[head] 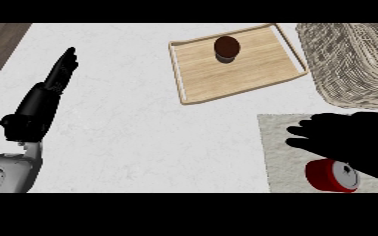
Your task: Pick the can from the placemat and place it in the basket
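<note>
Hovering right hand [341, 132] above red can [334, 175] on placemat [284, 150]

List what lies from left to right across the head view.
Left hand → wooden tray holding a dark brown cup → right hand above the red can on the placemat → wicker basket.

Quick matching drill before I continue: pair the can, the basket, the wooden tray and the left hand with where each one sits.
Things:
1. can
2. basket
3. wooden tray
4. left hand

Places:
A. far right corner of the counter
B. on the placemat, under the right hand
C. left edge, open, resting
D. top centre, carrying a dark brown object

Pairs: 1-B, 2-A, 3-D, 4-C
</note>
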Controlling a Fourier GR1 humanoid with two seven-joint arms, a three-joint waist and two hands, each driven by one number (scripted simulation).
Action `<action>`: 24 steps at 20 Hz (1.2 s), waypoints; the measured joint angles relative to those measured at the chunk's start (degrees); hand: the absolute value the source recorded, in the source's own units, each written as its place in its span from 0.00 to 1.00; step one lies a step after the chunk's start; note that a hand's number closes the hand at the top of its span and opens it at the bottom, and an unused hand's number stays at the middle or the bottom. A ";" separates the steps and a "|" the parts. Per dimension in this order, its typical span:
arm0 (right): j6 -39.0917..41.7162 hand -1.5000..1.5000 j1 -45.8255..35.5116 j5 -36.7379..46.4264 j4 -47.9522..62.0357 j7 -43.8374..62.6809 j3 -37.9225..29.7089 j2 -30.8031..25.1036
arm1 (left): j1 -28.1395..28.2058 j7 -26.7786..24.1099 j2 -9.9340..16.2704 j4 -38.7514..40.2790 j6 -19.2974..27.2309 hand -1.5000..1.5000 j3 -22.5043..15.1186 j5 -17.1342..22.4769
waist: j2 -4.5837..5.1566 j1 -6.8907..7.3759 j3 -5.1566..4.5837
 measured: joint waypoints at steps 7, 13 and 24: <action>-3.21 0.00 3.48 16.89 3.74 -10.71 3.34 0.78 | 0.21 -1.56 -1.36 1.42 -1.15 0.50 1.31 -1.03 | 0.01 -0.01 0.01; -9.43 0.00 8.12 26.79 5.65 -21.35 4.85 -0.81 | 0.30 -0.98 -2.66 1.44 -1.64 0.50 2.12 -2.46 | -0.08 -0.30 -0.01; -17.00 0.00 12.69 37.29 10.18 -30.38 5.12 1.70 | 0.16 -0.23 -4.86 0.83 -3.44 0.50 3.90 -4.52 | -0.15 -0.36 -0.06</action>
